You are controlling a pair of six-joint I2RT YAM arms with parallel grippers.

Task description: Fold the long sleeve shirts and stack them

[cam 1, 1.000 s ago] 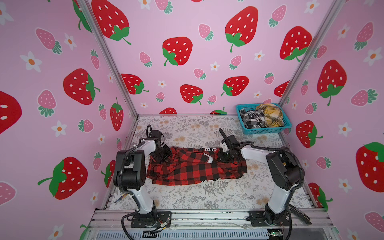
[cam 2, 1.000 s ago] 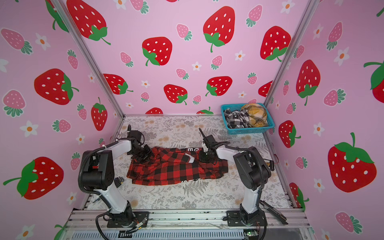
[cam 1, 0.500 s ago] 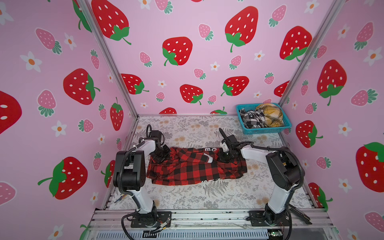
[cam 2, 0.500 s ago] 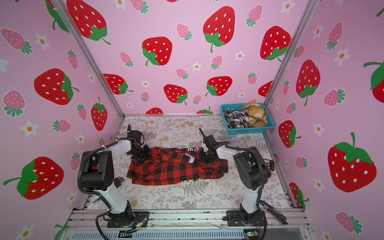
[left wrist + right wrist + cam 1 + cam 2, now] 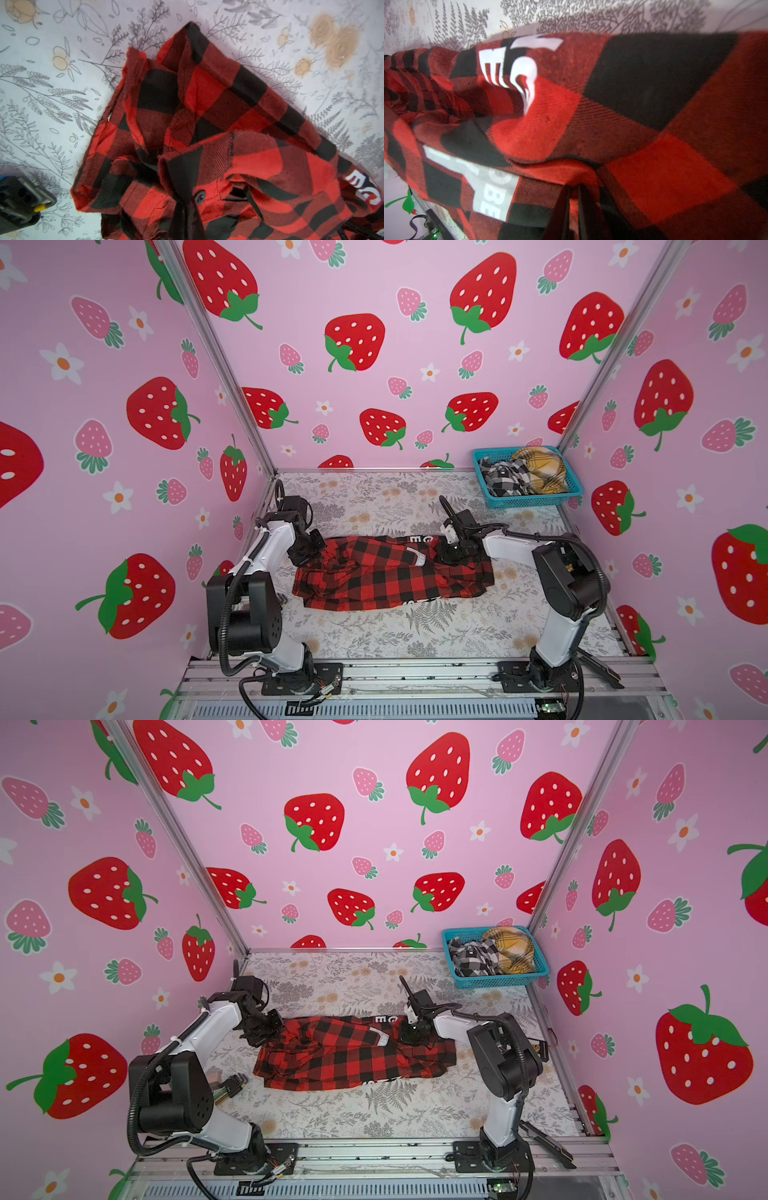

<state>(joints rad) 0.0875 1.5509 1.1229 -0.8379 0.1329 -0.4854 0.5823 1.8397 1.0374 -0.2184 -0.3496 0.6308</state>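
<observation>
The red-and-black checked long sleeve shirt (image 5: 386, 576) (image 5: 353, 1056) lies crumpled across the middle of the table, white letters on black bands showing at its far edge. My left gripper (image 5: 316, 549) (image 5: 272, 1033) sits at its left far corner; in the left wrist view the gripper (image 5: 185, 207) is shut on a fold of the red shirt (image 5: 207, 93) beside a button. My right gripper (image 5: 451, 556) (image 5: 409, 1036) is at the right far part, and in the right wrist view the gripper (image 5: 572, 194) pinches a ridge of the shirt (image 5: 664, 176).
A teal mesh basket (image 5: 528, 501) (image 5: 494, 982) stands at the back right, holding a black-and-white plaid shirt (image 5: 500, 479) and a mustard-yellow plaid shirt (image 5: 540, 468). A set of hex keys (image 5: 228, 1085) lies by the left arm's base. Pink walls close in on three sides.
My left gripper's jaws have closed on the shirt's left far corner. That gripper has risen a little; my right arm and the shirt have hardly moved.
</observation>
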